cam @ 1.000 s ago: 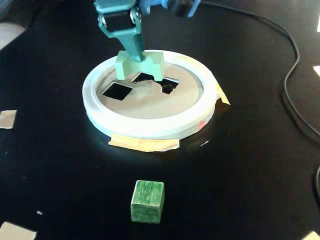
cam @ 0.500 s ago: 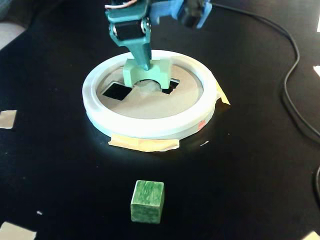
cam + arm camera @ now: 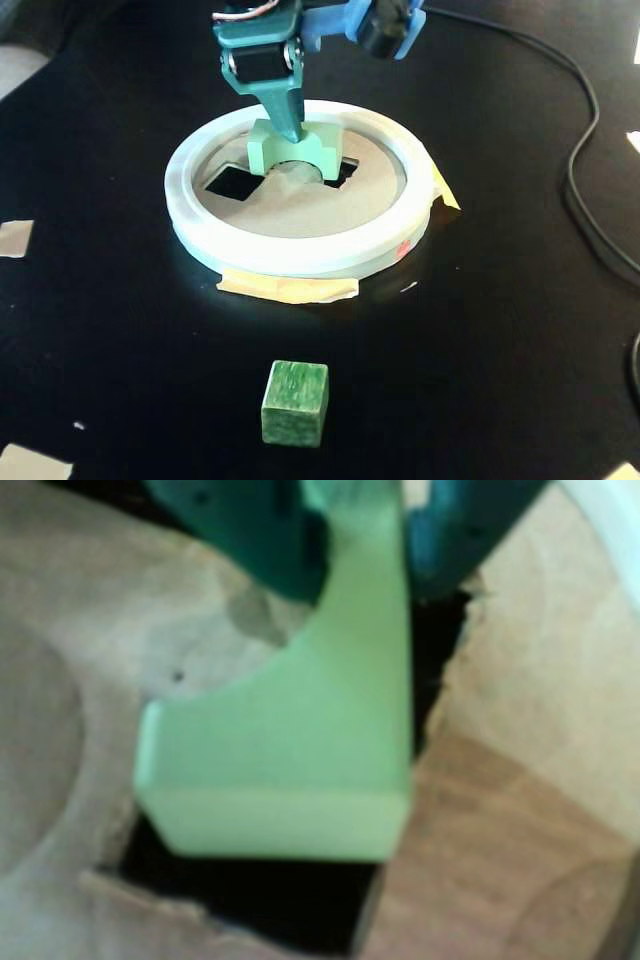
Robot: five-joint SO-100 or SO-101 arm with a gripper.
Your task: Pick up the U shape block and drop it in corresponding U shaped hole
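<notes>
The pincer [image 3: 292, 133] is clamped on the U shape block [image 3: 296, 150], which sits over the U shaped hole [image 3: 343, 171] in the white-rimmed round board [image 3: 300, 255], notch facing down. A green cube [image 3: 295, 402] rests on the desk well in front of the board

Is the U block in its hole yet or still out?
Still out: U shape block sits above the board, clamped by the gripper, over the U shaped hole.
</notes>
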